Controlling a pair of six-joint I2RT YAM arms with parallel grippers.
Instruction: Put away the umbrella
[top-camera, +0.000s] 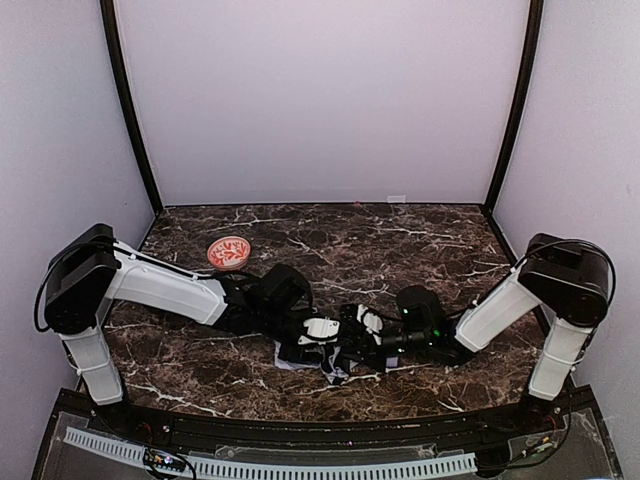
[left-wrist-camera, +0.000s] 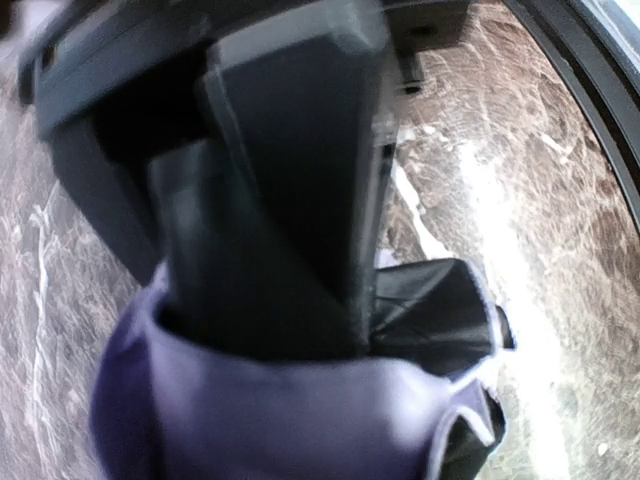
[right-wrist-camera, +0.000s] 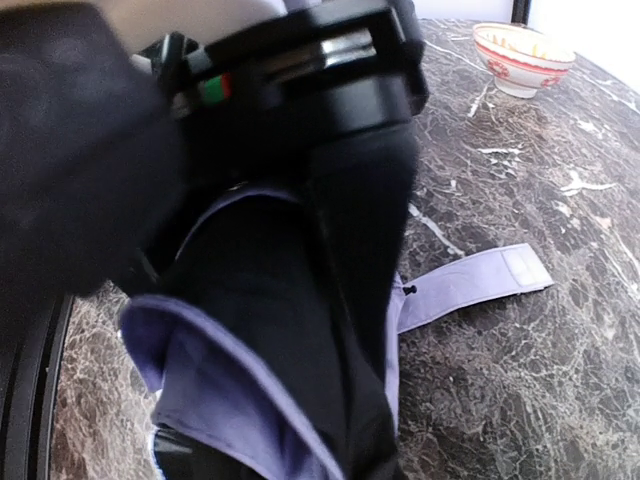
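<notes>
The umbrella (top-camera: 298, 352) lies folded in a heap near the front middle of the marble table, pale lavender outside and black inside. Both arms meet over it. My left gripper (top-camera: 318, 330) comes from the left. In the left wrist view its dark fingers (left-wrist-camera: 290, 200) are sunk into the lavender fabric (left-wrist-camera: 280, 420), which bunches tightly round them. My right gripper (top-camera: 368, 325) comes from the right. Its black finger (right-wrist-camera: 360, 260) presses down among black and lavender folds (right-wrist-camera: 230, 400), and its other finger is hidden. The umbrella's lavender strap (right-wrist-camera: 470, 285) lies flat on the table.
A small red-patterned bowl (top-camera: 229, 252) (right-wrist-camera: 520, 58) stands at the back left of the table (top-camera: 400, 240). Pale walls close the table in at the back and both sides. A black rail (top-camera: 300, 425) runs along the near edge.
</notes>
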